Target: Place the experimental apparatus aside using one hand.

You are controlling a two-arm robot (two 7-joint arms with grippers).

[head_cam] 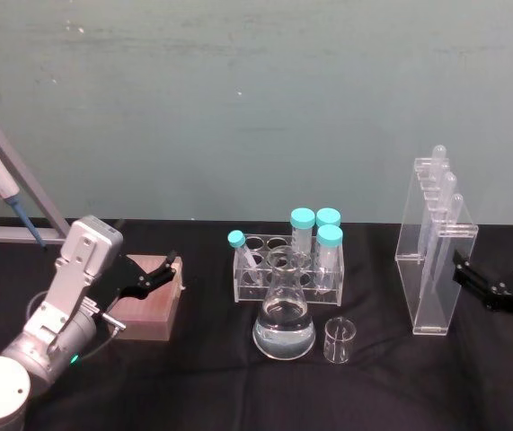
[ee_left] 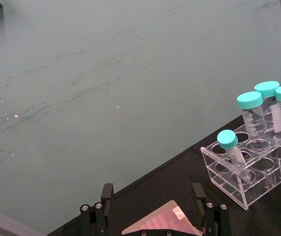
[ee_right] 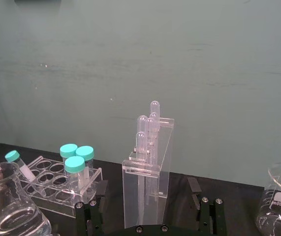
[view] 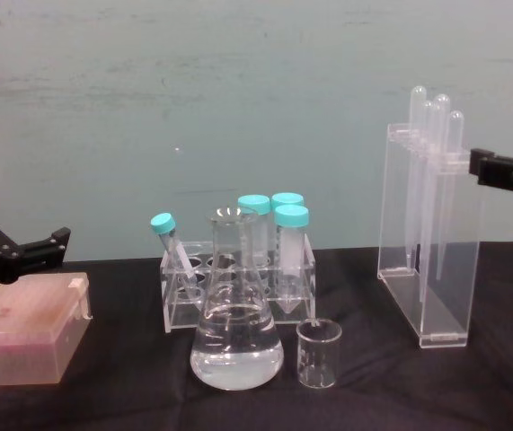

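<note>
Open right pincer (ee_right: pixel 147 189), just beside the acrylic stand (head_cam: pixel 431 269), should grip it squarely, upright; open left pincer (head_cam: pixel 157 272) far left.

One rack (head_cam: pixel 276 242) holds four teal-capped tubes (head_cam: pixel 329 247); one acrylic stand (head_cam: pixel 422 301) holds four pipettes (head_cam: pixel 458 205). There is one conical flask (head_cam: pixel 284 325) and one small beaker (head_cam: pixel 340 340).

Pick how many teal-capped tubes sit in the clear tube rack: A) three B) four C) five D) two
B: three teal-capped tubes stand upright toward the right end of the tube rack, and a fourth tube leans at its left end.
</note>
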